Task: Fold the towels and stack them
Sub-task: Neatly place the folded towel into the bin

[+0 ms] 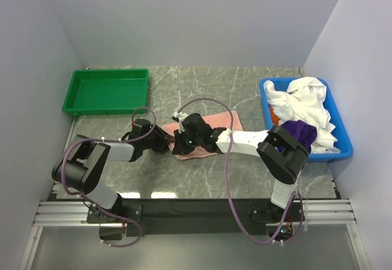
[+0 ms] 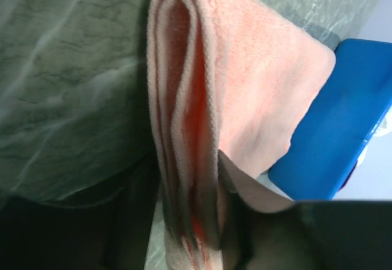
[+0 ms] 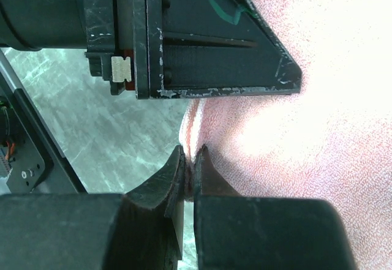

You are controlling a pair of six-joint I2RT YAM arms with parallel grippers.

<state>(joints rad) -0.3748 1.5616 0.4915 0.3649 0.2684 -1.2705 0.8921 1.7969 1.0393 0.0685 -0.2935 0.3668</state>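
Pink towel [image 1: 215,122] lay on table [image 1: 245,92] beneath both grippers | right gripper [image 3: 191,157]: pinched tight on towel's edge | left gripper [image 1: 164,142]: folded edge sat between its fingers, grip could not be told

Bright and even from above; glare washing out the pink towel [image 3: 331,86] at right wrist; left wrist soft, dim-cornered.

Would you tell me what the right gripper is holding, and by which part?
The right gripper pinches the salmon-pink towel by its edge, between shut fingertips.
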